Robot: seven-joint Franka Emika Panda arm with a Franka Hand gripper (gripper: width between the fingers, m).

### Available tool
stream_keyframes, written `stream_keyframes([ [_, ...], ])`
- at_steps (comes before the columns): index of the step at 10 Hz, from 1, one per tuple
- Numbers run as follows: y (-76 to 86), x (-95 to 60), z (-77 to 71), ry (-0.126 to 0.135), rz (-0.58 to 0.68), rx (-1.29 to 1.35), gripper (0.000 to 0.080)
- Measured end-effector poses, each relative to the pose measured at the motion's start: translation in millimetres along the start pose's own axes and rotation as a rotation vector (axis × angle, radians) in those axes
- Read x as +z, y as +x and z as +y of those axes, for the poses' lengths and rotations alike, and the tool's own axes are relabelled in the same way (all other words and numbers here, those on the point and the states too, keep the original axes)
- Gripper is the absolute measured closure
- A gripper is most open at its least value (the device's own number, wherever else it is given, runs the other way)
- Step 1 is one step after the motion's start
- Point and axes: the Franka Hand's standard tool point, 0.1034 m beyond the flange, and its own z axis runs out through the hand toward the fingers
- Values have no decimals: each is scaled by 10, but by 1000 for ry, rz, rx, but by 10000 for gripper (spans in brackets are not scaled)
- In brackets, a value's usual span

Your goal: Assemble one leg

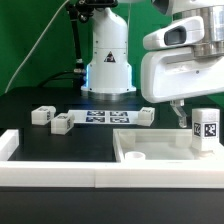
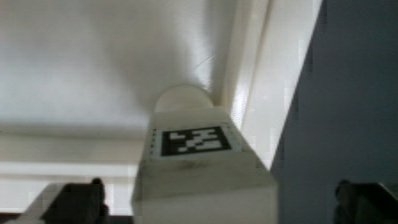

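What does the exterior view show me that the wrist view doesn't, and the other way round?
Exterior only: three loose legs near the marker board, the arm's base, the tray. Wrist only: the jaws' dark tips wide apart, either side of the leg, clear of it. Both: that upright tagged leg.
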Motion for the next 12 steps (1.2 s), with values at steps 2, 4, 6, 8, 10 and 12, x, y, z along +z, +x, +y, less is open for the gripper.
stream_keyframes([
  [2,-3,2,0,0,0,1,414],
  [4,-2,0,43,-4,1,7,499],
  [6,-3,0,53,-5,1,23,500],
  [8,-8,11,61,-2,0,98,502],
  [10,-7,20,57,-2,10,413,503],
  [12,-12,28,34,-8,10,618,502],
])
